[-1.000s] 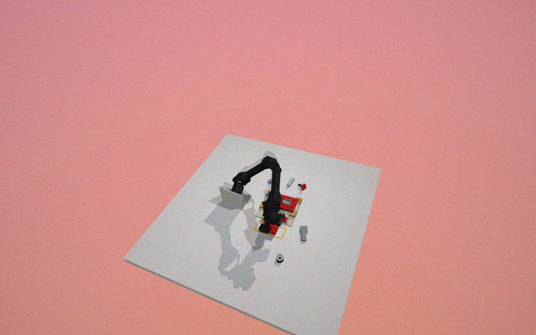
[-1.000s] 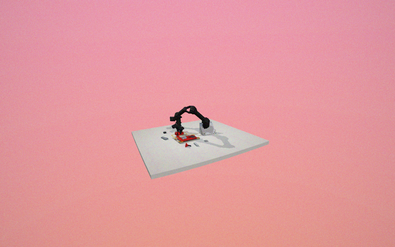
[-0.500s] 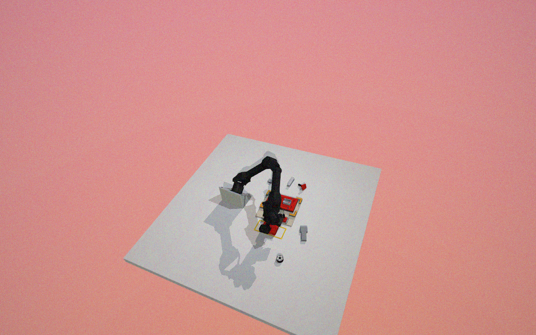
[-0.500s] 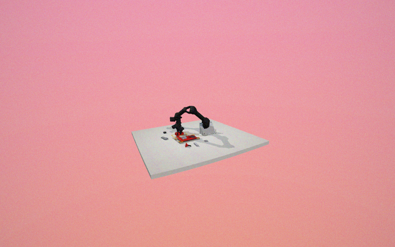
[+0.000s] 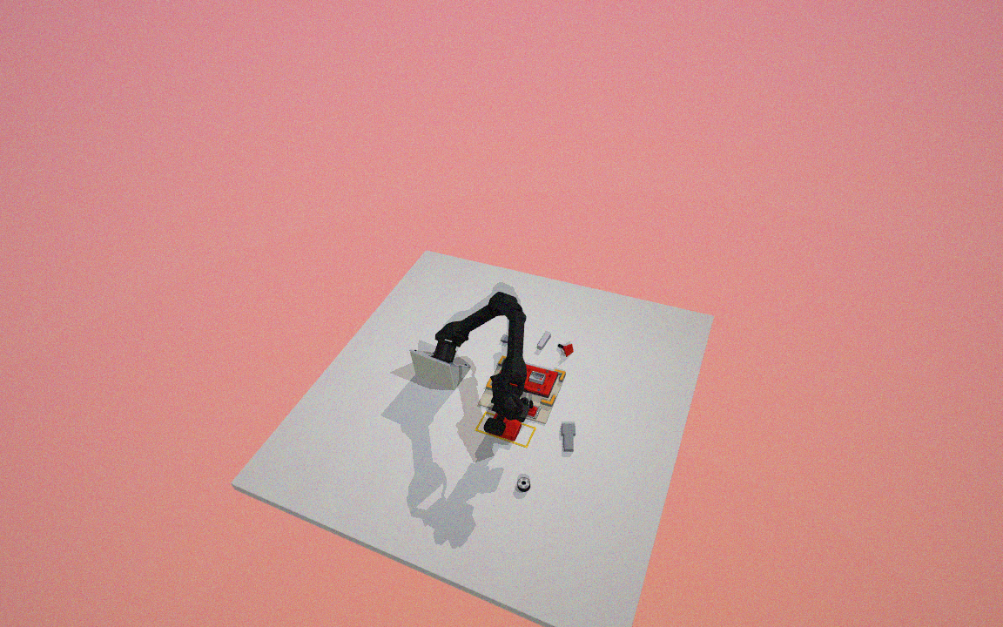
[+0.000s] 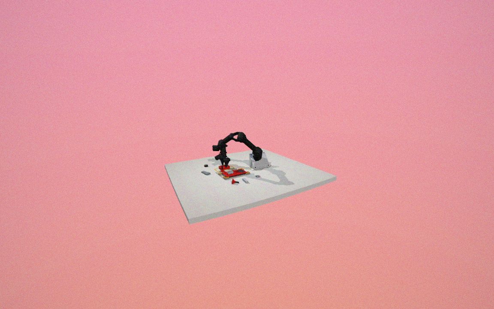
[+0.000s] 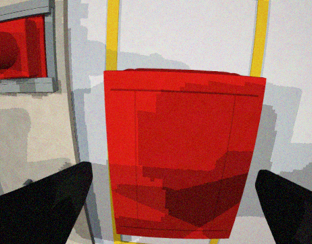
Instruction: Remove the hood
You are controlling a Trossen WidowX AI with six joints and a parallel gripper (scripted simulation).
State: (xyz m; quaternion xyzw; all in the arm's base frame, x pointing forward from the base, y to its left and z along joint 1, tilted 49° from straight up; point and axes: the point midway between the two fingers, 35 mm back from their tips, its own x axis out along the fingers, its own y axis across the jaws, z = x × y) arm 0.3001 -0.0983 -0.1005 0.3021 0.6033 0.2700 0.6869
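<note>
The red hood [image 5: 513,430] [image 6: 220,167] [image 7: 186,135] lies over the yellow-outlined marked area [image 5: 527,446] [image 7: 112,34]. In the wrist view it covers parts of both side lines; whether its base is wholly inside I cannot tell. My gripper [image 6: 224,167] [image 7: 174,175] is open around the hood, with a visible gap between each finger and its sides. The arm hides the fingers in the top view. The red toy car [image 5: 542,387] [image 6: 236,174] sits beside the area on a beige board [image 7: 49,129] with orange corner brackets.
A red block [image 7: 35,47] sits in a grey holder on the board. A grey T-shaped piece [image 5: 568,436] [image 6: 205,172] and a dark wheel [image 5: 523,482] [image 6: 206,165] lie near the area. A grey bar [image 5: 543,340] [image 6: 245,180] and a red-black piece [image 5: 567,349] [image 6: 233,182] lie beyond the car.
</note>
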